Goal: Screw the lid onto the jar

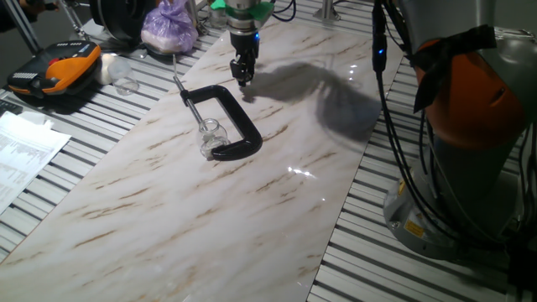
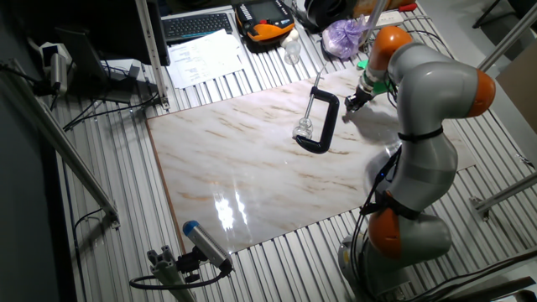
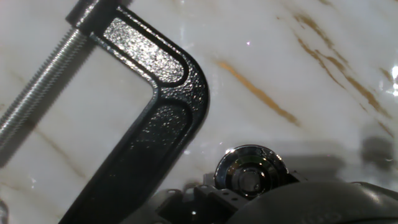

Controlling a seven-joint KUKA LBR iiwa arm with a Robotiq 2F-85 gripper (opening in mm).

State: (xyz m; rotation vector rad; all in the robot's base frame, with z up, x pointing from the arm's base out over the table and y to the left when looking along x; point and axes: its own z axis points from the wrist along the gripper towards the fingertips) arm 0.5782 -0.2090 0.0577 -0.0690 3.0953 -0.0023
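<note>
Poised low over the marble tabletop [image 1: 252, 218], the gripper [image 1: 244, 81] hangs at the upper centre of one fixed view, its dark fingers pointing down just beside the upper bend of a black clamp [image 1: 235, 126]. Those fingers are parted, not pressed together.

From the hand view, a small shiny lid [image 3: 250, 172] sits at the bottom centre of the frame, partly hidden by dark gripper parts below it, with the clamp's curved corner [image 3: 168, 93] sweeping from upper left to lower left and its threaded screw [image 3: 37, 93] running off the left edge. Neither fixed view shows the lid clearly; it is too small there to pick out under the fingers.

Only the fixed views show the jar [image 1: 210, 132]: a small clear glass piece standing upright inside the clamp's opening, at the centre left of one fixed view, well apart from the gripper. In the other fixed view the jar [image 2: 304, 130] appears just left of the clamp [image 2: 323, 122], with the gripper [image 2: 352, 102] to the right, at the end of the grey and orange arm [image 2: 428, 109].

An orange and black case [image 1: 54, 71] and a purple bag [image 1: 168, 25] lie along the upper left of one fixed view.
</note>
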